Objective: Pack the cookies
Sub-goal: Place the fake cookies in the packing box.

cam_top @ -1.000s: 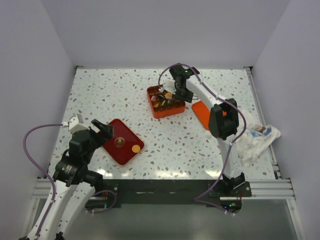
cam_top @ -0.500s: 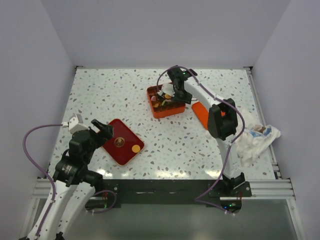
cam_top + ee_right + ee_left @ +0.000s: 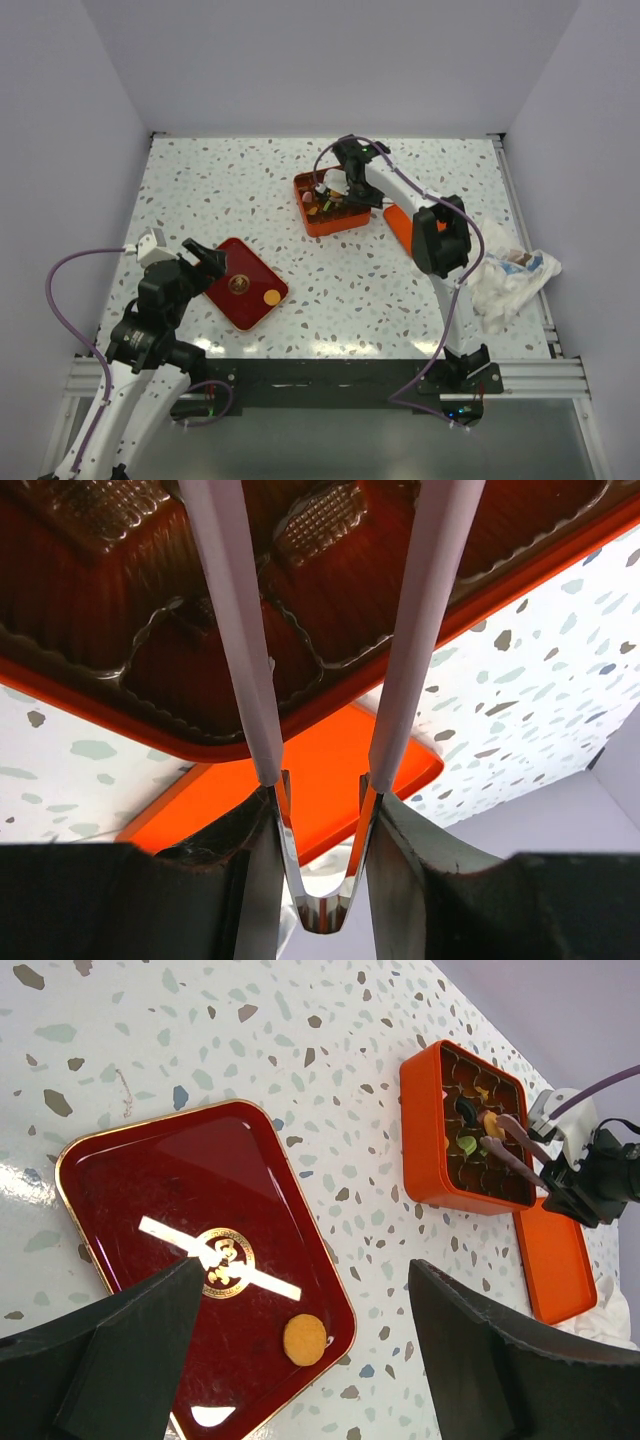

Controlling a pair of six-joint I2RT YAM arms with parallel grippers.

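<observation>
An orange box [image 3: 345, 220] with a brown compartment insert stands at the table's far middle, with several cookies [image 3: 467, 1145] in its cells. One orange cookie [image 3: 305, 1339] lies on the dark red tray [image 3: 150, 1190] at the near left. My right gripper [image 3: 354, 180] hovers over the box, shut on a pair of tongs [image 3: 235, 630] whose two arms reach down into the box [image 3: 150, 690]. The tong tips are out of the right wrist view. My left gripper [image 3: 305, 1272] hangs open above the tray [image 3: 232, 300], with the orange cookie [image 3: 271, 297] off to the right of its fingers.
The box's flat orange lid [image 3: 398, 218] lies just right of the box. A crumpled white bag [image 3: 512, 282] sits by the table's right edge. White walls close in the table on three sides.
My right gripper with the tongs has shifted slightly left over the box. The left arm, the tray and its cookie have not moved.
</observation>
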